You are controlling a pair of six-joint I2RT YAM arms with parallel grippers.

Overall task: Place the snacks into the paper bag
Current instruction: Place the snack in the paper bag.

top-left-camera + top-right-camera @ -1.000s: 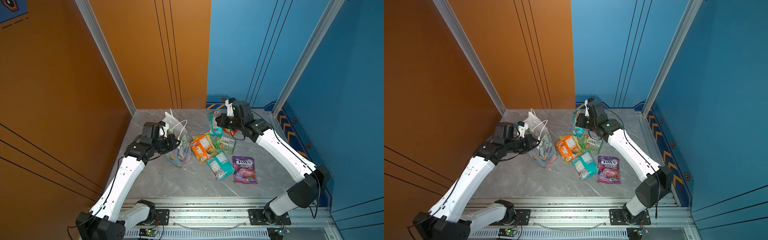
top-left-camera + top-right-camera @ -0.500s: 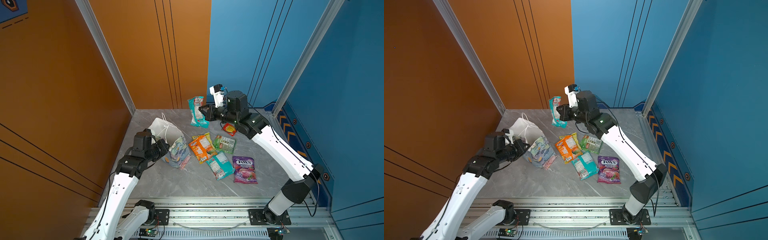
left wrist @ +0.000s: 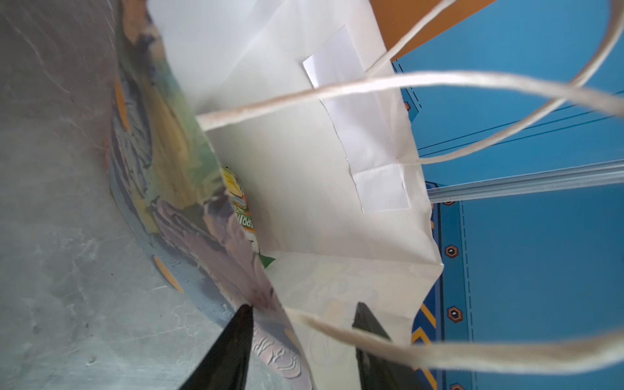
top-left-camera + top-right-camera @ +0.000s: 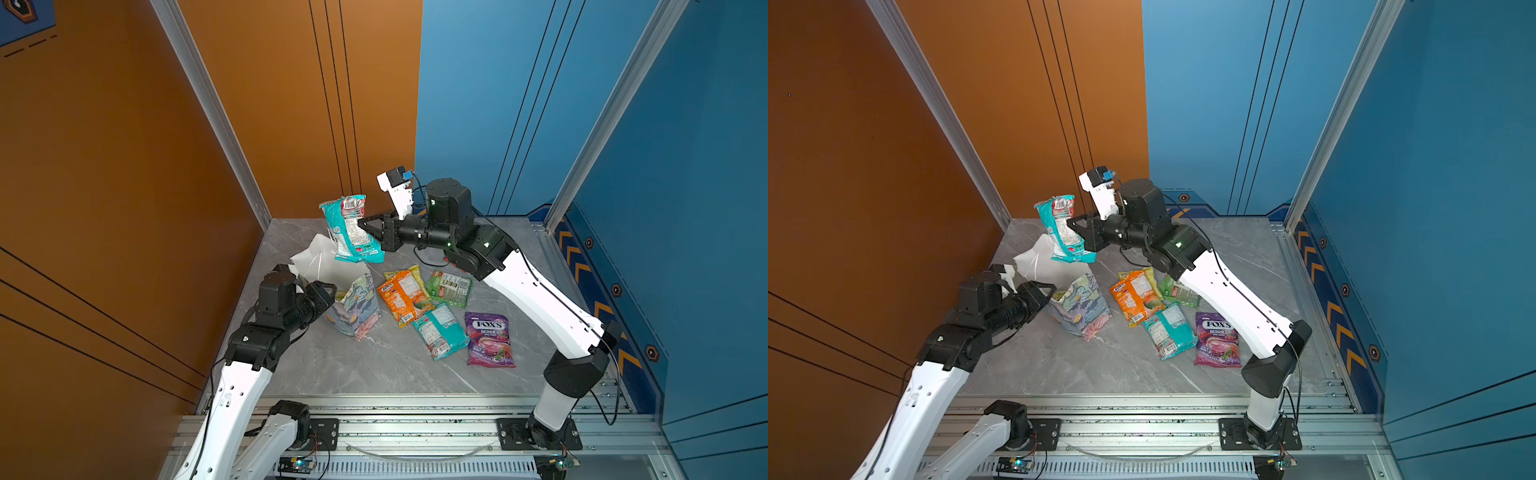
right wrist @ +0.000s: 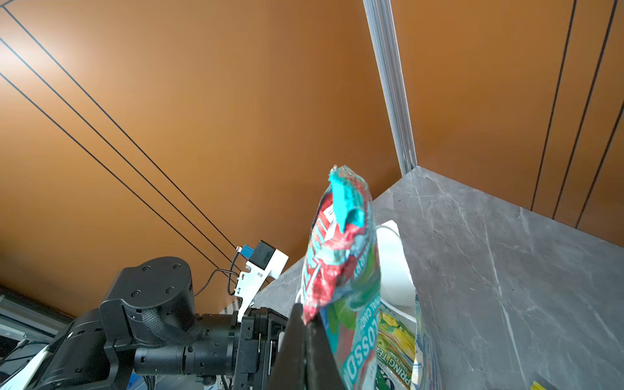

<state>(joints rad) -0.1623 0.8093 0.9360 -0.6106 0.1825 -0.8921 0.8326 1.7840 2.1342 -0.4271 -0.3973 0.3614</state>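
The left gripper (image 4: 331, 290) is at the rim of the paper bag (image 4: 357, 309). Its two fingers are spread apart, with the bag's edge between them. The bag stands on the gray table (image 4: 374, 370) with a yellow packet (image 3: 240, 202) inside. The raised teal packet (image 4: 351, 232) hangs in the air by the bag's open top, pinched tight by the right gripper (image 4: 366, 226). Farther right, an orange packet (image 4: 402, 297), a green packet (image 4: 449, 286), a flat teal packet (image 4: 440, 332) and a purple packet (image 4: 489, 338) lie on the table.
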